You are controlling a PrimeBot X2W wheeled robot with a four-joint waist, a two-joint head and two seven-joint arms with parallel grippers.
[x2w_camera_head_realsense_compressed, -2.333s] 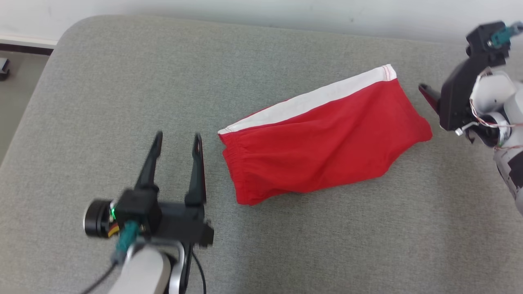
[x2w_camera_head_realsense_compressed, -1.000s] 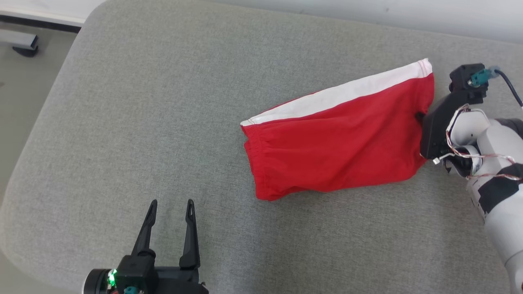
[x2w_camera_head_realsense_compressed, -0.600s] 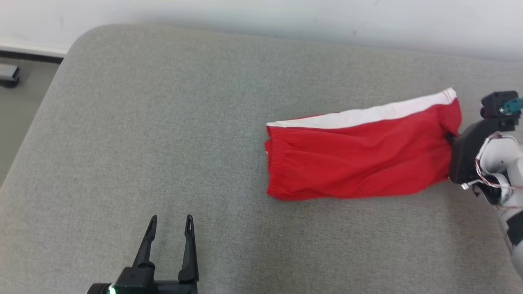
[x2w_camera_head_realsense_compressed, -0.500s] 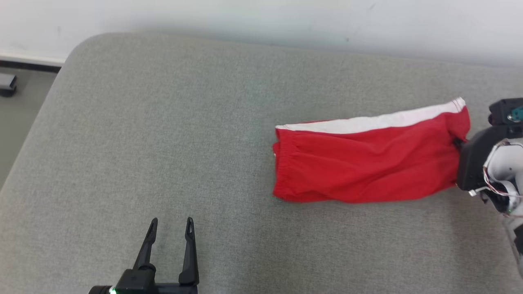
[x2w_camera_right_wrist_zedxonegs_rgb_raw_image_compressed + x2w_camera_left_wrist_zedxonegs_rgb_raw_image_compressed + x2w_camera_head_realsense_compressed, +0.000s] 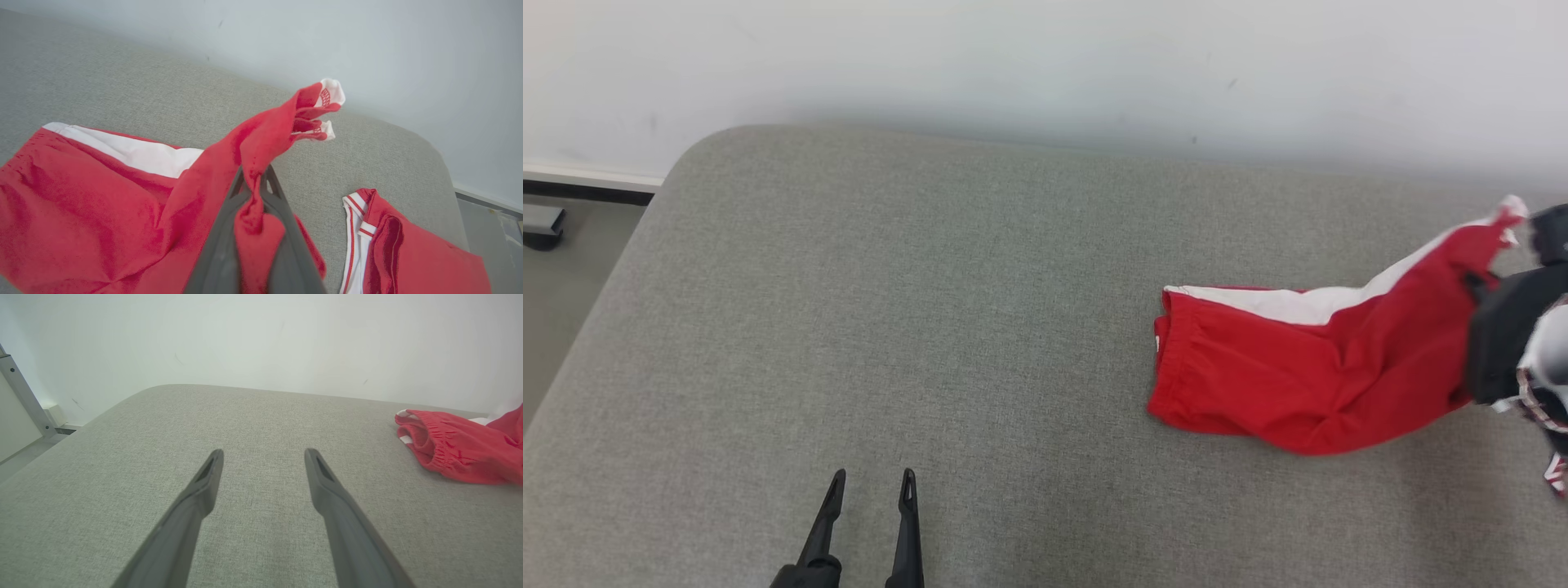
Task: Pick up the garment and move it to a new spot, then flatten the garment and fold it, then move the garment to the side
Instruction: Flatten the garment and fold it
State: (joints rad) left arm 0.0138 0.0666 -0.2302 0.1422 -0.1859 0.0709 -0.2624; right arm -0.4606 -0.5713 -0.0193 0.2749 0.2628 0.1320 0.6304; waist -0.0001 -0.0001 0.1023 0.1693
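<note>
- R pincer: clenched on a bunched fold of the garment at its leg-hem end. Cloth bulges out between and above the fingers.
- L pincer: released, jaws wide, nothing in it. It hovers over the grey cushion, well apart from the garment.
- Garment = red shorts w/ white side stripe. The waistband end rests on the cushion, toward its right side. The end I hold is lifted clear, so it's half hanging, half lying.
- Handling (my guess): light, thin, very soft, no stiffness. It drapes and ropes up where pinched. Prob. drags on the woven cushion rather than sliding clean. Not fragile.
- Where to grip: a one-corner pinch is OK for hauling, but it twists the cloth. For flattening I'd take two corners of one edge, one per pincer. The elastic waistband is the thickest bit, so it's least likely to slip.
- Risk: the pinch looks to hold several layers, and one could pull free.
- A 2nd red & white piece lies near the cushion's rounded end in the R wrist view. It's near my garment, apparently not touching. Avoid landing on it.
</note>
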